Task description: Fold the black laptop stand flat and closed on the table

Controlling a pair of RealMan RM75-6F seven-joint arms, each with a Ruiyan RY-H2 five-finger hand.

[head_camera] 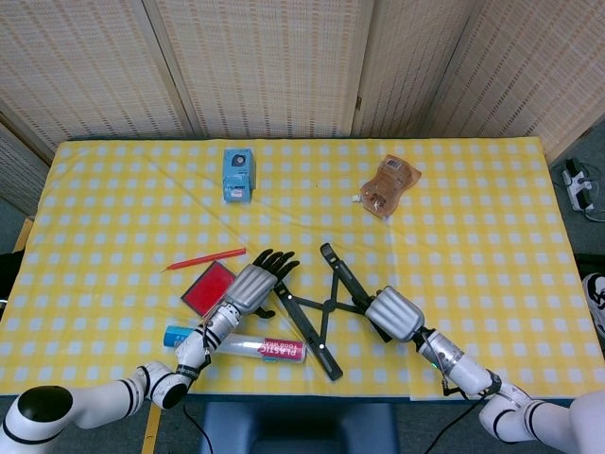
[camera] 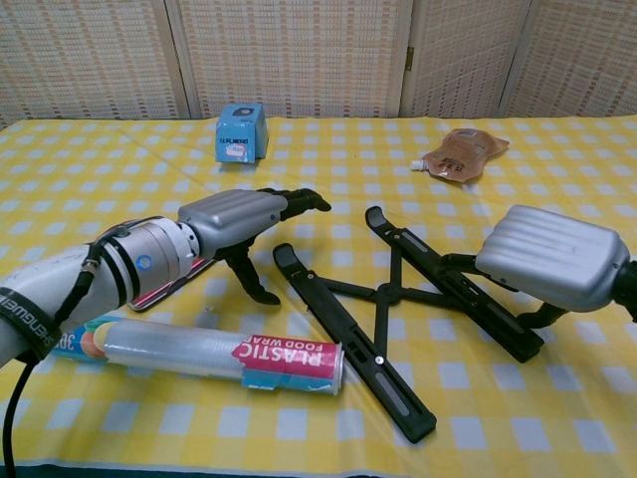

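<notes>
Broadly, the desk [head_camera: 113, 189] wore a yellow-and-white checked cloth, and near its front edge lay the black laptop stand [camera: 398, 299], still spread open in an X: two long rails joined by crossed struts. In the head view each rail ran from the far left toward the near right, the left rail [head_camera: 304, 322] parallel to the right one [head_camera: 348, 284]. The left hand [camera: 234, 219] hovered just left of the stand with its fingers spread and holding nothing, dark fingertips pointing toward the left rail. The right hand [camera: 552, 257] sat over the near end of the right rail; in the chest view its dark fingers and thumb showed at the rail, still partly open. A roll [camera: 194, 349] in front of the left hand read "PLASTIC FOOD WRAP", with "300" on its blue end. Partly hidden behind the left forearm was a red flat case [head_camera: 208, 287], beside a red pen [head_camera: 203, 259]. Farther back stood a small blue box [head_camera: 238, 175] and a brown pouch [head_camera: 389, 185], their print too small to read.
</notes>
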